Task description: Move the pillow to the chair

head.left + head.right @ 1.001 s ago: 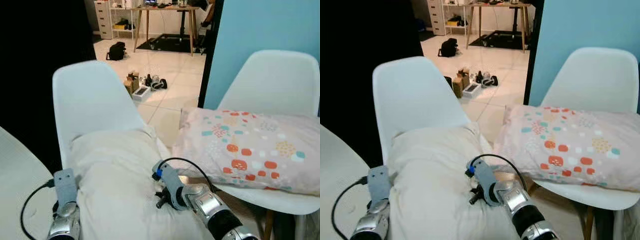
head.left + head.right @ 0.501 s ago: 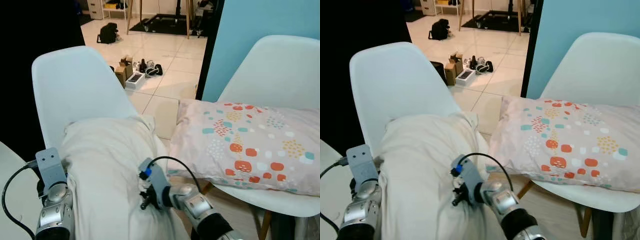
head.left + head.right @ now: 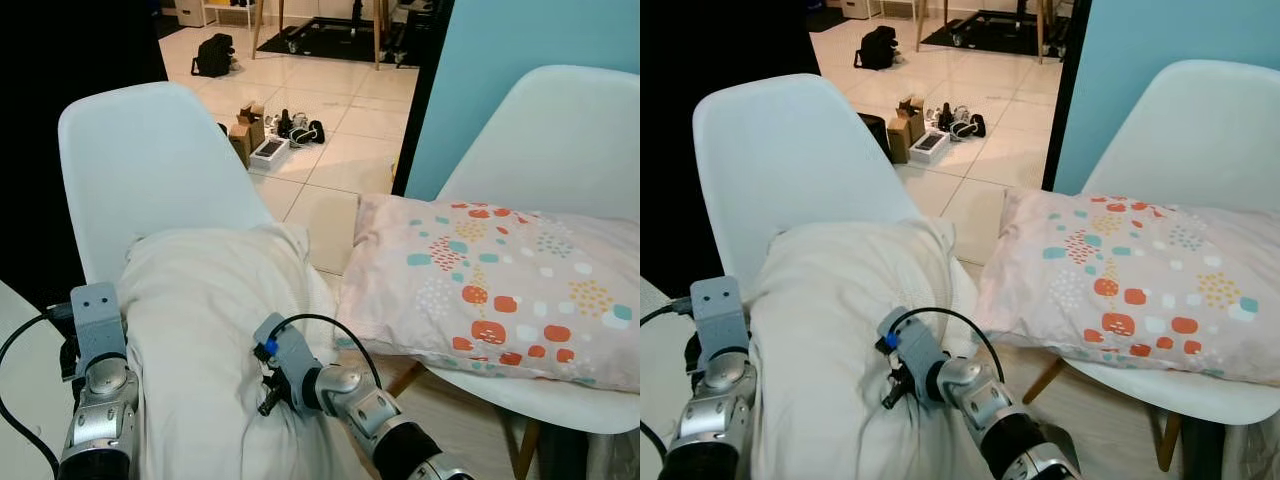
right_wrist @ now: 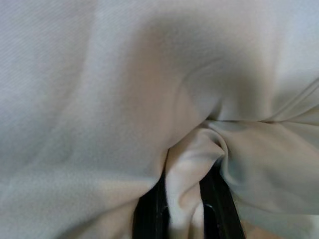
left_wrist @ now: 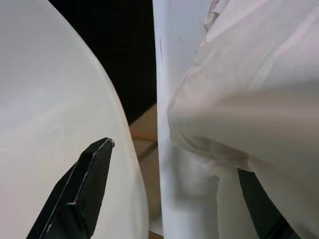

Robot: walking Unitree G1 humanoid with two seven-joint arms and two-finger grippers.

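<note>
Since the frame half a second ago, we note the right gripper [image 4: 183, 199] sits slightly lower and further toward our left on the plain cream fabric pillow [image 3: 215, 330], and the camera view has shifted a little. We see its two black fingers [image 4: 149, 211] clenched on a pinched fold of the pillow cloth in the right wrist view. The left gripper [image 5: 164, 199] is at the pillow's left flank; we see one black finger [image 5: 84, 191] free on the outer side and the other largely hidden under the pillow's bulge, so the jaws stand spread wide around the pillow edge, not pressing it.

We record the pillow lying on the seat of the white moulded plastic chair [image 3: 150, 170], its far end leaning against the backrest. Just to the right stands a second white moulded plastic chair [image 3: 560, 140] carrying a patterned pillow with orange and teal spots [image 3: 490, 290]; its near corner almost touches the cream pillow. A narrow gap of tiled floor [image 3: 320, 200] lies between the chairs. Beyond are small boxes and shoes [image 3: 270, 135], a black bag [image 3: 213, 55], and a light blue wall panel [image 3: 500, 60].
</note>
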